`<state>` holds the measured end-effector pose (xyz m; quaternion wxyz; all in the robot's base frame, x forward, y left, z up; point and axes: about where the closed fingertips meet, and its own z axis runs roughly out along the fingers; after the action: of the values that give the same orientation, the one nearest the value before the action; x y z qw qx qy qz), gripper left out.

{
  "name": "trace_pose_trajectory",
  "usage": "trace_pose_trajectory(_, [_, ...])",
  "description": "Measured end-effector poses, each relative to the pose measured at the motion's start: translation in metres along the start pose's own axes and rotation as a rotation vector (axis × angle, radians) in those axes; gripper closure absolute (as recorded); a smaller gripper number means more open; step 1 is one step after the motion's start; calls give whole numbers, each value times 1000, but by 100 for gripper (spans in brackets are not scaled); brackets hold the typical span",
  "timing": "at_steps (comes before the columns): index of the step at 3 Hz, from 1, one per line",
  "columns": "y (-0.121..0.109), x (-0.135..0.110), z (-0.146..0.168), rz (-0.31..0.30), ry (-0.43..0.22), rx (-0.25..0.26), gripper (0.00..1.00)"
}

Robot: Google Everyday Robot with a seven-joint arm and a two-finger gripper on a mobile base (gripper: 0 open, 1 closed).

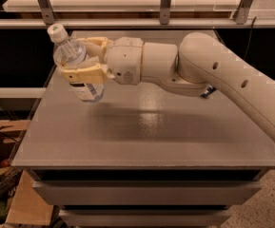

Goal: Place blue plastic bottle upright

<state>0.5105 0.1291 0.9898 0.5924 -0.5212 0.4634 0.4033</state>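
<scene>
The blue plastic bottle [73, 64] is clear with a white cap at its top and a label near its lower end. It is held nearly upright, leaning slightly left, over the left part of the grey table [146, 127]. Its base is above the tabletop, not touching it. My gripper [85, 61] is shut on the bottle's middle, with one tan finger [82, 73] in front and the other behind. The white arm reaches in from the right.
A dark-blue snack wrapper [207, 92] lies behind the arm at the right, mostly hidden. A metal rail with posts [165, 6] runs along the back. Cardboard and clutter [13, 194] sit on the floor at the left.
</scene>
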Motion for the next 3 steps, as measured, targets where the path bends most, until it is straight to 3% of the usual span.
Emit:
trace_pose_trajectory(2, [0,1,-2,30,-20,8,100])
trace_pose_trajectory(3, [-3,9,-4,74,-33,6,100])
